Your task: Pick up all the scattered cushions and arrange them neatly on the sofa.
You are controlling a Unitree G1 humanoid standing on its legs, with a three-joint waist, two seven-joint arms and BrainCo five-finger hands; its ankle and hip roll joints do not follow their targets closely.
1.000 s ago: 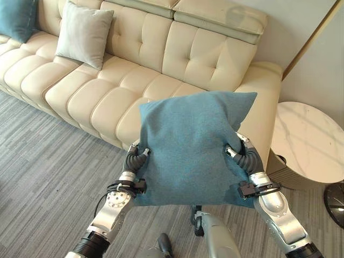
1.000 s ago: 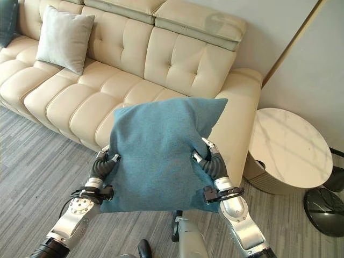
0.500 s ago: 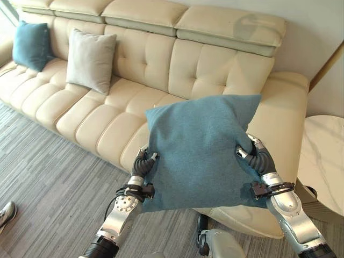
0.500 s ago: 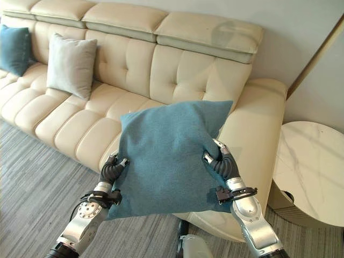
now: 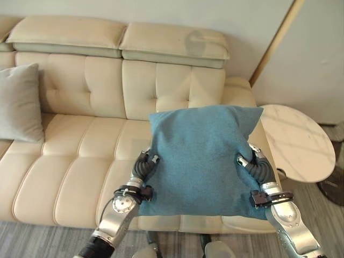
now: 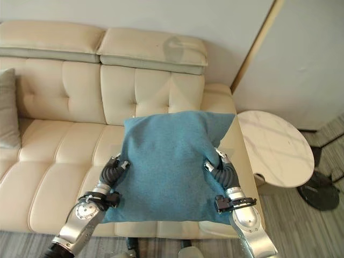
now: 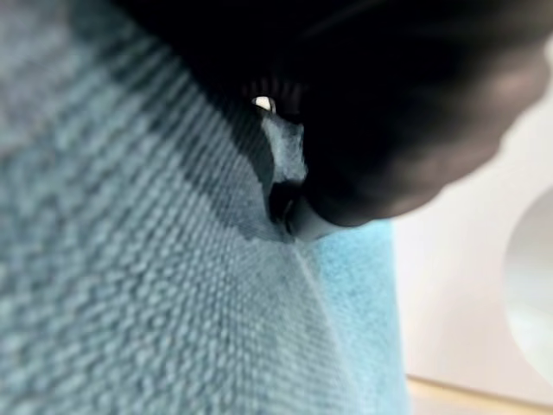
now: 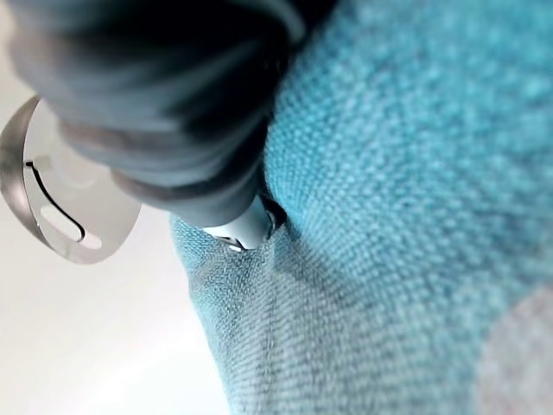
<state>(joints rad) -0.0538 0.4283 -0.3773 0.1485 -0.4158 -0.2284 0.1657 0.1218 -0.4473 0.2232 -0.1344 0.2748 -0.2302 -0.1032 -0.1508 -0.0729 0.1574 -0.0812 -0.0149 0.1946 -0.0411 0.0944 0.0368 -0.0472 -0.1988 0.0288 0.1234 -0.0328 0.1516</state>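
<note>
A teal cushion (image 5: 201, 156) hangs upright over the right-end seat of the cream sofa (image 5: 80, 140), held between both hands. My left hand (image 5: 144, 167) grips its left edge and my right hand (image 5: 256, 167) its right edge. The dark fingers of each hand show at the cushion's edge, pinching the cloth. In the wrist views the teal cushion (image 7: 130, 285) (image 8: 415, 173) bunches against each hand. A grey cushion (image 5: 19, 102) leans on the sofa back at the far left.
A round white marble side table (image 5: 298, 141) stands just right of the sofa's arm. A dark round base (image 6: 318, 191) sits on the floor beyond it. The sofa seats between the two cushions are bare. Grey striped carpet (image 6: 21, 244) runs along the sofa's front.
The camera has swung right and closer to the sofa. The teal cushion, still held by both hands, now hangs over the right-end seat rather than the carpet.
</note>
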